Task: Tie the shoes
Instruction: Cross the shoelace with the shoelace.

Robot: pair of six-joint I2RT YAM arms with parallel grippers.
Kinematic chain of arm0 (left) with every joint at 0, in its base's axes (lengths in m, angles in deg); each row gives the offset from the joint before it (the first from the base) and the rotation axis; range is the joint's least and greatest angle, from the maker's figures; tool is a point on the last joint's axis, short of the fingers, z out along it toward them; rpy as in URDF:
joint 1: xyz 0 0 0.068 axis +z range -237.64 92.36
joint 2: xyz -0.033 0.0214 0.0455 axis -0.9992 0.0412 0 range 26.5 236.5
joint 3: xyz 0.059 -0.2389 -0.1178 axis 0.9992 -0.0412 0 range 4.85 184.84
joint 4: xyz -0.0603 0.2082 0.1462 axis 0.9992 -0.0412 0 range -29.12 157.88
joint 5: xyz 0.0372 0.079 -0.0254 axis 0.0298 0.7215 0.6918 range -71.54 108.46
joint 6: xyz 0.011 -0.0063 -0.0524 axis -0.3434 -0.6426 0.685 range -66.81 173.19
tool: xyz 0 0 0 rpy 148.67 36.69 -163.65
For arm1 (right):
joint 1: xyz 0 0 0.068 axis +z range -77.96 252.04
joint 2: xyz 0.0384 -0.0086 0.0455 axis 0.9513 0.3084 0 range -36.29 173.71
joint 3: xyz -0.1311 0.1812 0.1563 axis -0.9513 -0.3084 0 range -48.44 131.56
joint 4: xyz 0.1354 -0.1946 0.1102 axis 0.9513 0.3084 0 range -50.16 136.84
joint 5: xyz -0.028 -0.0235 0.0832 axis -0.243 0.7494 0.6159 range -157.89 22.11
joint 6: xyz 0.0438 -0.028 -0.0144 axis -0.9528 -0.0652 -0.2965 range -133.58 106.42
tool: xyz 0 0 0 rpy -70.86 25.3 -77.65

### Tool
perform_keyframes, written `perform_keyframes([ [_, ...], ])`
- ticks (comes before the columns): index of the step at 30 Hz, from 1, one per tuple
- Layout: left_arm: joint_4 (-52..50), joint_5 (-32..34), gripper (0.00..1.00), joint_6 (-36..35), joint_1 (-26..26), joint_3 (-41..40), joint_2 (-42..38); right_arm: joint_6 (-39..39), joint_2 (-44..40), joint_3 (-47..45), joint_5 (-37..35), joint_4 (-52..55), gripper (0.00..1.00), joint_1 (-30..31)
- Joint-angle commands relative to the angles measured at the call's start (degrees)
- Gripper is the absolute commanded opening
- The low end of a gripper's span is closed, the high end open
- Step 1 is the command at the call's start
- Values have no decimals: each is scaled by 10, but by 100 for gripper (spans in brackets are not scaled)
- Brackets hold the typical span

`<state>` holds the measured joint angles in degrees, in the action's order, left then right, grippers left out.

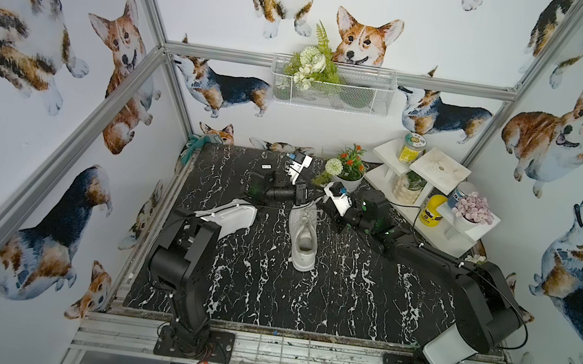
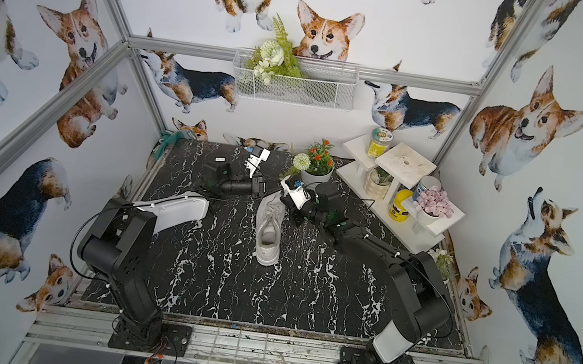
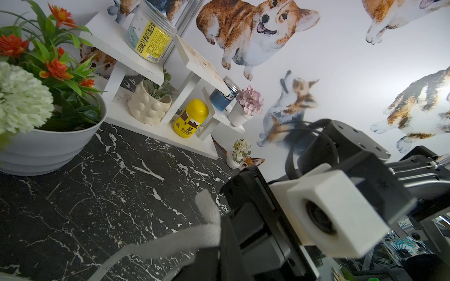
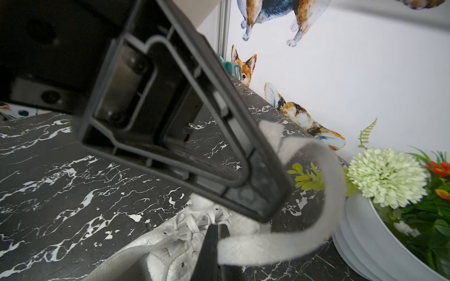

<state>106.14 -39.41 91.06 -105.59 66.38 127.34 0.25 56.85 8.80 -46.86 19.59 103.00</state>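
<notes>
Laces (image 4: 328,194) were pinched in both clenched tools, left tool (image 1: 304,197) and right tool (image 1: 324,200) close together over the sneaker (image 1: 302,238)'s far toe end, mid worktop (image 1: 302,303); pulling apart evenly and low would likely tighten cleanly.

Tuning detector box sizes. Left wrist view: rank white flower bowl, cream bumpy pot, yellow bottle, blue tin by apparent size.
1. white flower bowl, nearest the camera, so inflated.
2. cream bumpy pot and yellow bottle: alike, not ranked.
3. blue tin, partly hidden.

sneaker (image 1: 303,240) on table (image 1: 264,293), flowerpot (image 1: 348,182) behind its toe
</notes>
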Motion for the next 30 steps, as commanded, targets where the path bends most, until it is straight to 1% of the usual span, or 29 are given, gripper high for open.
perform_keyframes([
  [1, 8, -5, 3, 0, 0, 4, 2, 16, 4, -5, -13, 8, 0, 0],
  [8, 11, -4, 3, -1, 1, -2, 3, 14, 16, -13, -20, 25, 1, 0],
  [15, 16, -3, 3, -1, 0, -10, 4, -4, -14, -27, 3, 34, 27, 0],
  [18, 16, -2, 3, -1, 1, -13, 5, -2, -35, -39, 12, 39, 35, 0],
  [21, 18, -1, 3, 0, 1, -13, 6, 6, -51, -50, 15, 50, 41, 0],
  [26, 19, 0, 3, 0, 0, -15, 7, 19, -64, -55, 21, 84, 44, -1],
  [30, 20, 1, 3, -1, 0, -18, 8, 26, -72, -71, 16, 80, 50, -5],
])
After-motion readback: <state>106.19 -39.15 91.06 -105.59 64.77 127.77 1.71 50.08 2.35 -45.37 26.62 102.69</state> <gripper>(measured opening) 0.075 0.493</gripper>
